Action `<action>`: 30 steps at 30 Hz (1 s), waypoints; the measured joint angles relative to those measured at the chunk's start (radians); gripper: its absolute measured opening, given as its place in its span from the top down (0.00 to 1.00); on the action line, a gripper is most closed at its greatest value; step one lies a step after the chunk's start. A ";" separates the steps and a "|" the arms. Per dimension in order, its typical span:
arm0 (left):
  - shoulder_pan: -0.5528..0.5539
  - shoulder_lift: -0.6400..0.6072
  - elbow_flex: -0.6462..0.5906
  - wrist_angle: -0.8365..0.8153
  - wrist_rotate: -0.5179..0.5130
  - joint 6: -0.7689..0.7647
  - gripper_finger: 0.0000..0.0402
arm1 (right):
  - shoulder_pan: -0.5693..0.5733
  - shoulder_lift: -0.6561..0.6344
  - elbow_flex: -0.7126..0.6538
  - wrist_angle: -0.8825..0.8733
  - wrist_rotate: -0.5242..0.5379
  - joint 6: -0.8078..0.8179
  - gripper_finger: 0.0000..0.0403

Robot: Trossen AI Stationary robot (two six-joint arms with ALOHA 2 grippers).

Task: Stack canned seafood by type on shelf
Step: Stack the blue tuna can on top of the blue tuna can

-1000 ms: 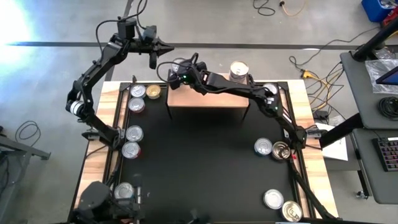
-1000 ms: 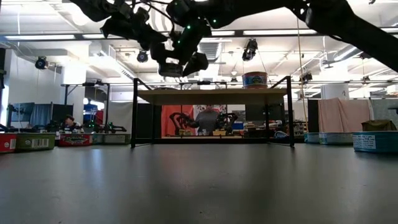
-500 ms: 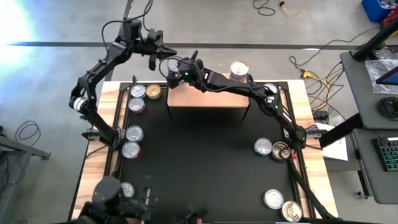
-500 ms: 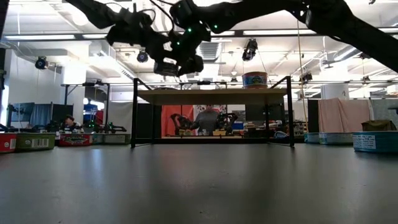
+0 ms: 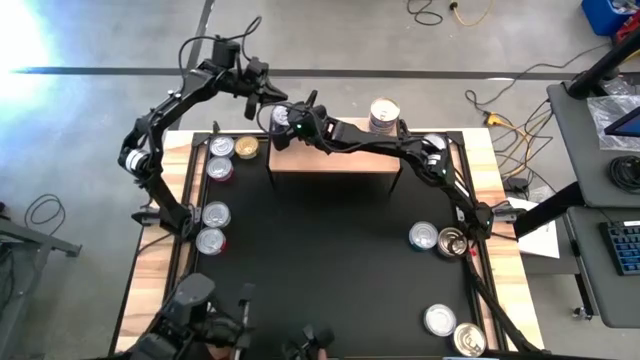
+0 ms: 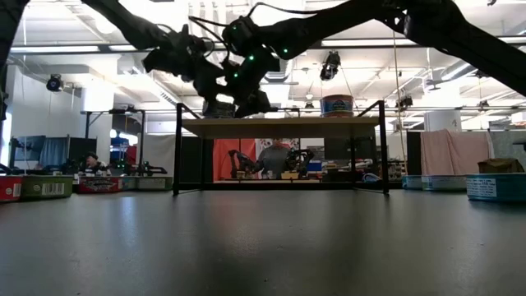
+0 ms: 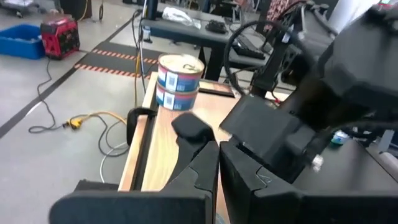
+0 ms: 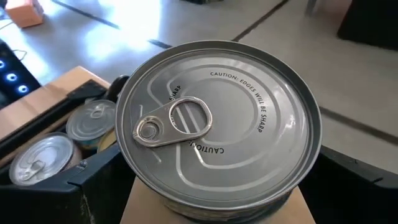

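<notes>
The shelf (image 5: 335, 160) has a light wood top and stands at the far middle of the black mat. A stack of two blue-labelled tins (image 5: 384, 113) stands on its far right end. My right gripper (image 5: 283, 122) is shut on a silver-topped tin (image 8: 217, 124) and holds it over the shelf's far left corner. In the low view this tin (image 6: 220, 107) sits just at the shelf top. My left gripper (image 5: 270, 98) is shut and empty. It hovers just beyond that corner, close beside the right gripper. My right gripper pinches the tin by its side wall (image 8: 134, 180), one finger on each side. The fingers come nearly level from the table's right, slanting a little down. The tin is upright with its ring-pull top up. I cannot tell whether its bottom rests on the shelf top.
Loose tins lie along the mat's left edge (image 5: 220, 168) (image 5: 212, 226). More lie at its right edge (image 5: 437, 239) and near right corner (image 5: 453, 330). Three tins (image 5: 232, 148) sit just left of the shelf. The mat's middle (image 5: 320, 260) is bare.
My right gripper has sunk with the tin toward the shelf's far left corner, and the tin has stayed upright. My left gripper, still shut, has come down and moved toward that same corner, rolling somewhat.
</notes>
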 joint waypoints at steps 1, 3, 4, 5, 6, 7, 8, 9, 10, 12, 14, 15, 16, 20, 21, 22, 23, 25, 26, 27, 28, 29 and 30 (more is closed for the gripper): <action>0.000 0.001 -0.003 -0.002 -0.006 0.000 1.00 | -0.001 -0.002 -0.004 -0.001 0.000 0.000 0.09; 0.000 0.001 -0.003 -0.005 -0.014 0.002 1.00 | -0.002 -0.002 -0.011 -0.003 0.005 -0.002 0.09; 0.000 0.001 -0.003 -0.008 -0.014 0.003 1.00 | -0.002 -0.002 -0.013 -0.011 0.006 -0.003 0.09; 0.000 0.000 -0.003 -0.008 -0.014 0.002 1.00 | -0.002 -0.004 -0.013 -0.025 0.007 -0.004 0.09; 0.000 -0.001 -0.003 -0.010 -0.013 0.003 1.00 | 0.000 -0.005 -0.013 -0.038 0.007 -0.008 0.09; 0.000 -0.003 -0.003 -0.011 -0.005 0.003 1.00 | 0.002 -0.005 -0.013 -0.047 0.007 -0.015 0.09; 0.000 -0.004 -0.003 -0.011 0.011 0.002 1.00 | 0.004 -0.005 -0.012 -0.053 0.007 -0.027 0.09; 0.000 -0.006 -0.003 -0.012 0.029 0.002 1.00 | 0.005 -0.005 -0.012 -0.060 0.007 -0.036 0.09; 0.000 -0.007 -0.003 -0.015 0.044 0.001 1.00 | 0.006 -0.005 -0.012 -0.064 0.008 -0.046 0.09; -0.001 -0.007 -0.003 -0.019 0.054 0.001 1.00 | 0.008 -0.005 -0.012 -0.074 0.007 -0.052 0.09; -0.003 -0.007 -0.004 -0.020 0.052 0.006 1.00 | 0.008 -0.005 -0.012 -0.076 0.007 -0.052 0.09; -0.006 -0.007 -0.006 -0.019 0.044 0.012 1.00 | 0.008 -0.005 -0.012 -0.076 0.007 -0.053 0.09; -0.008 -0.007 -0.008 -0.020 0.035 0.019 1.00 | 0.008 -0.005 -0.012 -0.076 0.010 -0.052 0.09; -0.014 -0.007 -0.011 -0.021 0.012 0.039 1.00 | 0.010 -0.005 -0.013 -0.075 0.054 -0.048 0.09; -0.016 -0.007 -0.011 -0.020 0.012 0.042 1.00 | 0.010 -0.005 -0.013 -0.070 0.060 -0.048 0.09; -0.016 -0.007 -0.011 -0.020 0.012 0.042 1.00 | 0.011 -0.005 -0.013 -0.064 0.063 -0.048 0.09; -0.016 -0.007 -0.011 -0.021 0.011 0.042 1.00 | 0.011 -0.004 -0.008 -0.064 0.064 -0.049 0.09; -0.016 -0.007 -0.011 -0.020 0.010 0.043 1.00 | 0.011 -0.002 0.002 -0.062 0.064 -0.052 0.09; -0.016 -0.007 -0.011 -0.020 0.010 0.043 1.00 | 0.012 -0.001 0.006 -0.063 0.065 -0.052 0.09; -0.016 -0.007 -0.011 -0.020 0.010 0.043 1.00 | 0.014 -0.001 0.010 -0.064 0.065 -0.052 0.09; -0.016 -0.007 -0.011 -0.020 0.010 0.043 1.00 | 0.015 0.000 0.014 -0.065 0.066 -0.052 0.09; -0.016 -0.007 -0.011 -0.021 0.010 0.043 1.00 | 0.016 0.000 0.016 -0.066 0.067 -0.052 0.09; -0.016 -0.007 -0.011 -0.020 0.010 0.044 1.00 | 0.017 0.000 0.019 -0.066 0.068 -0.052 0.09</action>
